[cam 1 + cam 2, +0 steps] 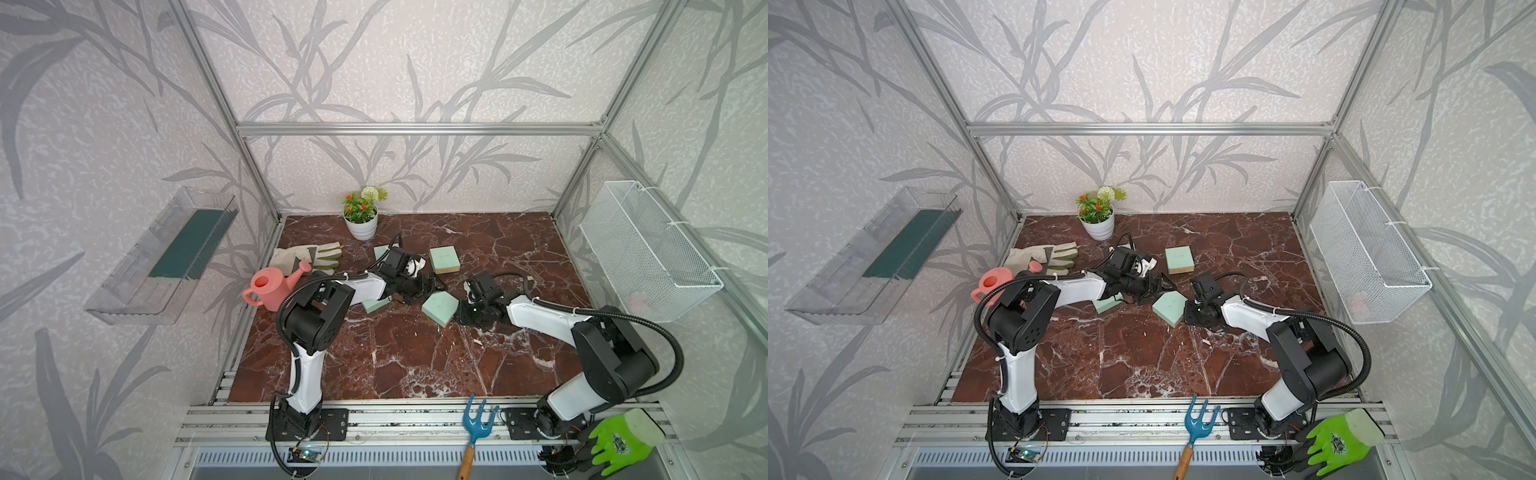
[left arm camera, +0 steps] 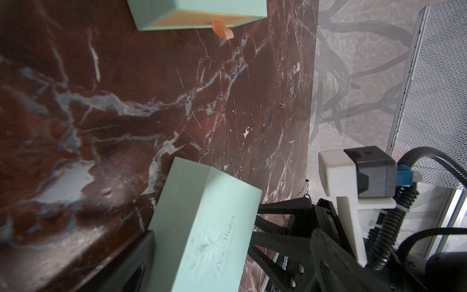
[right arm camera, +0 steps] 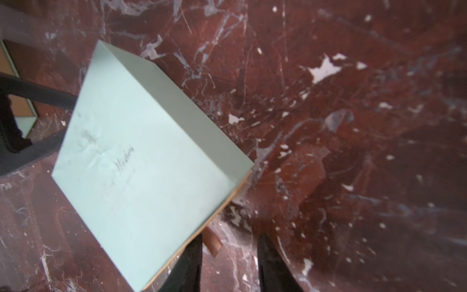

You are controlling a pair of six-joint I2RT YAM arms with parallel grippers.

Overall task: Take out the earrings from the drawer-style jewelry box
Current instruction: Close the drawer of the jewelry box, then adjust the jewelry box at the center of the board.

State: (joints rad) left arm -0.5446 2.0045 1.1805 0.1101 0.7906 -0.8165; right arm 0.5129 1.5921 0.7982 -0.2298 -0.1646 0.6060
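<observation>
A mint-green jewelry box [image 1: 440, 308] [image 1: 1170, 306] lies mid-table between my two grippers, its drawer pushed in. The earrings are hidden. My left gripper [image 1: 433, 286] [image 2: 232, 242] stands open around the box [image 2: 202, 227]. One of its fingers [image 2: 139, 263] lies along the box's side and the other stays clear of it. My right gripper [image 1: 460, 313] [image 3: 231, 242] is open at the drawer end. The brown pull tab [image 3: 213, 243] sits between its fingers, close to one finger [image 3: 192, 263], unclamped.
Three more mint boxes lie near: one behind [image 1: 444, 259] with an orange tab [image 2: 222, 29], one under the left arm [image 1: 376, 305], one further back [image 1: 380, 251]. Also a flowerpot [image 1: 360, 216], work gloves [image 1: 307, 257], pink watering can [image 1: 270, 289], wire basket [image 1: 648, 249], blue rake [image 1: 478, 419].
</observation>
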